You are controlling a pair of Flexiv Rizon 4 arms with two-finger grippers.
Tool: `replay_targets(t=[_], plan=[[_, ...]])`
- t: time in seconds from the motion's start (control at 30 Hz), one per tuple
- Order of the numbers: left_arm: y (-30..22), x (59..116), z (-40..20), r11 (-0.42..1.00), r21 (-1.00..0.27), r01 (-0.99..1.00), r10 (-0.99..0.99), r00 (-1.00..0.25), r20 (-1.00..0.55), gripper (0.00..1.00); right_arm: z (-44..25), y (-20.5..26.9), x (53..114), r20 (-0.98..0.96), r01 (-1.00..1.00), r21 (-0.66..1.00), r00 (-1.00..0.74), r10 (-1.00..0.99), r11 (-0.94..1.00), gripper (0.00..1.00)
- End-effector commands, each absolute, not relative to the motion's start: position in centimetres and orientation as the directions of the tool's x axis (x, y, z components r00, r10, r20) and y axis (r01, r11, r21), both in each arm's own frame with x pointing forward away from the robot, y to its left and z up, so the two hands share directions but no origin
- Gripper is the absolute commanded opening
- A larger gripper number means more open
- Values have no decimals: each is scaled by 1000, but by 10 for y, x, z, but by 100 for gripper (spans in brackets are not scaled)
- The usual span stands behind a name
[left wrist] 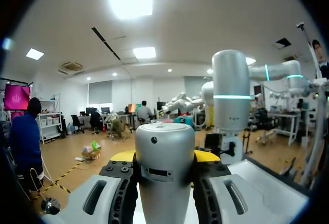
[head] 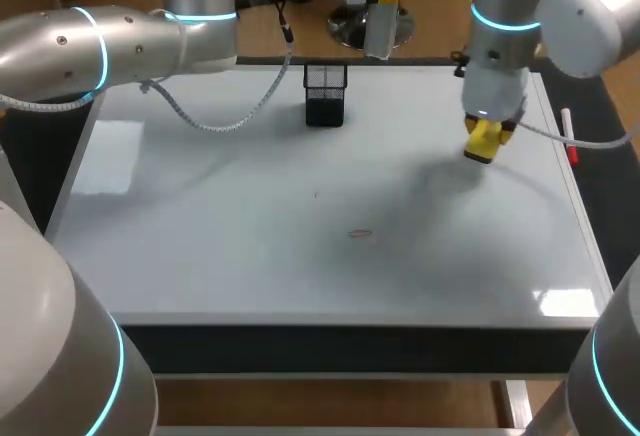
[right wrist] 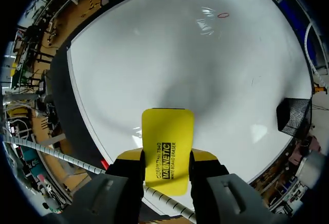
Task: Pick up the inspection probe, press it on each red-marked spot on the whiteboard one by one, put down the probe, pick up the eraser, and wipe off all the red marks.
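Three lines of black printed lettering, one bolder than the others, ran lengthwise along the eraser (right wrist: 167, 131) pinched between the fingers of the right gripper (right wrist: 167, 156).

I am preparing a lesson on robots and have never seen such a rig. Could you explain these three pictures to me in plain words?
This is a robot with two arms at a table topped by a whiteboard. One picture looks down from above and behind it; the two round ones come from a camera on each wrist. On the board are a black mesh holder and one small red ring. The left gripper holds a silver probe near the far edge; the right gripper holds a yellow eraser over the board.
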State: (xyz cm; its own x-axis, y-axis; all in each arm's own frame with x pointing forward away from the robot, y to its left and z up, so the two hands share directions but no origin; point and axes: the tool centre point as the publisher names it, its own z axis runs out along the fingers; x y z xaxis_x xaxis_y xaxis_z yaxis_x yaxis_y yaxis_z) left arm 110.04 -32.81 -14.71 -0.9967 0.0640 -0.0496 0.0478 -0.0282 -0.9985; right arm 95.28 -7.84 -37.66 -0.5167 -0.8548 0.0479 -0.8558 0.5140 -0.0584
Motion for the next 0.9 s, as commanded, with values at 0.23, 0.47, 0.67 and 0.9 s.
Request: replay_targets(t=[0.23,0.47,0.67,0.9], plan=[[-328,1101,-145,-26,-999,47,66,-997,-48,0,-378,-108,948,22,-831,-49,-556,-831,554,0],[-328,1101,-145,-26,-999,47,66,-997,-48,0,-376,-110,950,17,-831,-45,-555,-832,554,0],[-328,1101,-145,-26,-999,47,66,-997,-48,0,-376,-110,950,17,-831,-45,-555,-832,554,0],[-328,1101,-145,-26,-999,47,66,-997,-48,0,-376,-110,950,17,-831,-45,-555,-832,554,0]])
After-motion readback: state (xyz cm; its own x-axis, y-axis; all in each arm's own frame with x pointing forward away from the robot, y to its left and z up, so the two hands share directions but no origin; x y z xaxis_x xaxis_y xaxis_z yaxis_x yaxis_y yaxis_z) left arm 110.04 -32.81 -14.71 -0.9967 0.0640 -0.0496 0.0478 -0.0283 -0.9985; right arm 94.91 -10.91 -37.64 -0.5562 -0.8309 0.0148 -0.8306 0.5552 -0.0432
